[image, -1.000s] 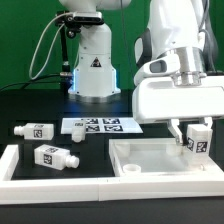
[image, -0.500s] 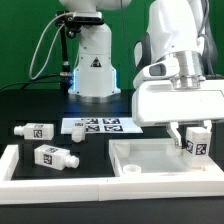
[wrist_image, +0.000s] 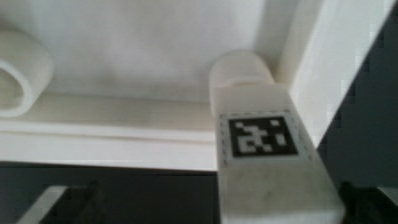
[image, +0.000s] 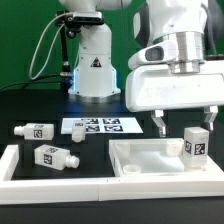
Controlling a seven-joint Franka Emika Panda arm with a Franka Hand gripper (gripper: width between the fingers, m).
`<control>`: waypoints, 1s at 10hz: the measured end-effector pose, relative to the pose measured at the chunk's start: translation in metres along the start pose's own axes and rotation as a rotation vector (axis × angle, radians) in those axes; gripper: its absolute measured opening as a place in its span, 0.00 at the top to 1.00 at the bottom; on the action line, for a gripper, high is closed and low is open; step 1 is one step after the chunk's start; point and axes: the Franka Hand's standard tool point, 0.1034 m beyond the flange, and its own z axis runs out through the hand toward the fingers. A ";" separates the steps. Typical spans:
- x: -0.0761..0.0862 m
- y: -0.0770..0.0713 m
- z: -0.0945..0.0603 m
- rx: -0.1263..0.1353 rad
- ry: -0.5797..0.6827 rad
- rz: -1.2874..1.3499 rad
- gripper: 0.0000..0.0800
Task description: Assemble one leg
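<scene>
The leg is seen standing upright at the corner of the panel nearest the counter's edge on the exterior view's right, with its tag turned to the camera. Its long axis is vertical and its lower end meets the panel; whether the peg is fully seated in the corner hole cannot be told. In the wrist view the leg is shown lengthwise, its far end against the panel.

The leg is found just below the gripper, between the lines of its fingers and nearer the one on the exterior view's right. The gripper is spread wide above the leg; nothing is grasped and nothing appears to be touched.

A second leg and a third leg are laid on their sides toward the counter's opposite edge, well apart from the gripper, and the marker board is seen flat behind the panel
</scene>
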 end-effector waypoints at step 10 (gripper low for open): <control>0.006 -0.009 0.021 0.016 -0.294 0.144 0.64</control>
